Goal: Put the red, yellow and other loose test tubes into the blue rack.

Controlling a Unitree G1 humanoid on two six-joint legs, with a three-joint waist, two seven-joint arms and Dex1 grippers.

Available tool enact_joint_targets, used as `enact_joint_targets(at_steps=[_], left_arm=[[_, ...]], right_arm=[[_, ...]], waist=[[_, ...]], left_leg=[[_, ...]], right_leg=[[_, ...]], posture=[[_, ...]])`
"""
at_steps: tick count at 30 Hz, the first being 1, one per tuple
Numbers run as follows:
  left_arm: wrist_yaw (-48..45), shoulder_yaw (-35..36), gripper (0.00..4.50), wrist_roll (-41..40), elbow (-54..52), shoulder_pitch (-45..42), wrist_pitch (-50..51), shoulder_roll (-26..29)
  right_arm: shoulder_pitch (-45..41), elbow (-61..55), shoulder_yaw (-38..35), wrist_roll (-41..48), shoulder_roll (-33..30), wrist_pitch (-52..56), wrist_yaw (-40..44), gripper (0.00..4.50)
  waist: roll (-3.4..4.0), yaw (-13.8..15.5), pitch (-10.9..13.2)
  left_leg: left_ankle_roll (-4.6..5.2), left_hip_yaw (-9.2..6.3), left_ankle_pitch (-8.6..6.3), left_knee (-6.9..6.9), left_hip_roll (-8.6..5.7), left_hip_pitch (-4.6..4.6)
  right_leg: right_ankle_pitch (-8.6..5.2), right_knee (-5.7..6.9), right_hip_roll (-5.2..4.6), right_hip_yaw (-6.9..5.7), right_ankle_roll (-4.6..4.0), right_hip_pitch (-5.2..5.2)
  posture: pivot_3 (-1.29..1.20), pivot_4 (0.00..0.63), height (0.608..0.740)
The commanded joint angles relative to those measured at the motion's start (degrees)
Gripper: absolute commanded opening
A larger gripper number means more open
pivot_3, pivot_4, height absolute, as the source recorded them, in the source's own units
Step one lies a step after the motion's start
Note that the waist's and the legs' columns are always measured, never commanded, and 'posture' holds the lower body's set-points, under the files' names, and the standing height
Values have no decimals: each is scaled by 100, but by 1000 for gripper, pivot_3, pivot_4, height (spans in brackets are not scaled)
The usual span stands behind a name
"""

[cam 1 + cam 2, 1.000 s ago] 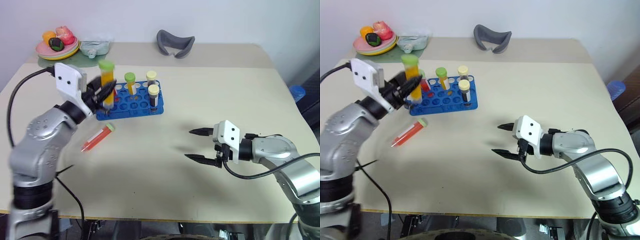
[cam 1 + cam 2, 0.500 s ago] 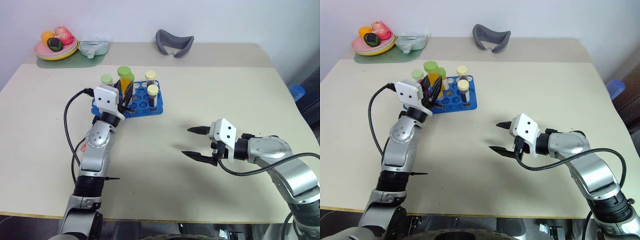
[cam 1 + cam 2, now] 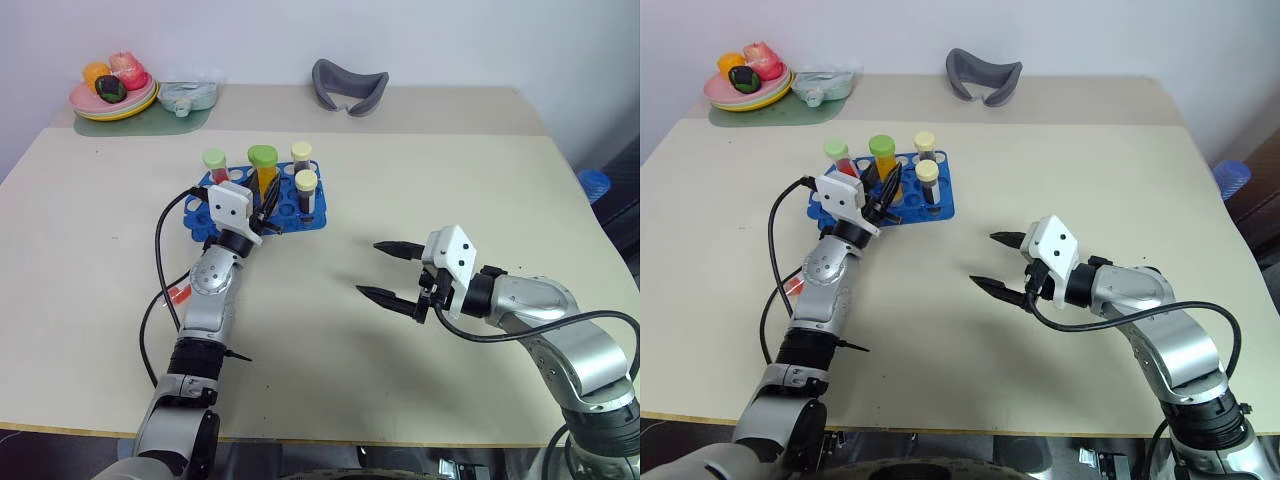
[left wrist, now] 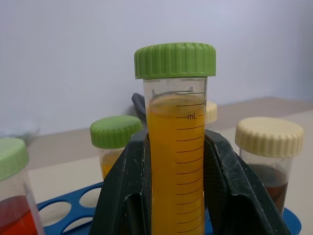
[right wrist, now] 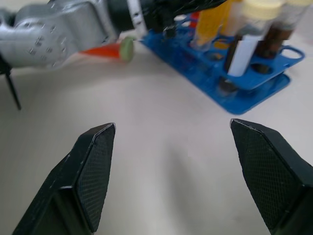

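Left hand (image 4: 177,196) clamps yellow tube (image 4: 177,161) over blue rack (image 3: 310,219); right hand (image 3: 388,271) gapes above beige table (image 3: 450,180), apparently empty.

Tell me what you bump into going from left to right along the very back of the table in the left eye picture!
Plate of toy food → pale green packet → grey curved thing.

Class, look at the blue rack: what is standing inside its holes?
In the blue rack stand capped tubes: a red one, a yellow one and two dark ones. Another yellow tube sits between the left gripper jaws; its bottom end is hidden.
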Motion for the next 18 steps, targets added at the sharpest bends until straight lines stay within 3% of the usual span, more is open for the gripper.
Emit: enact_joint_targets(at_steps=[1, 18], left_arm=[[-34, 32, 788, 28, -8, -29, -178, -37], [323, 153, 788, 272, -102, 259, -250, 63]], right_arm=[[42, -80, -182, 169, 131, -74, -69, 3853], [216, -28, 11, 53, 426, -180, -315, 3853]], waist=[[0, 0, 0], [6, -21, -4]], left_leg=[[0, 0, 0, 0, 0, 0], [0, -1, 0, 0, 0, 4]], right_leg=[[0, 0, 0, 0, 0, 0], [0, 4, 1, 1, 0, 1]], posture=[[0, 150, 740], [0, 150, 740]])
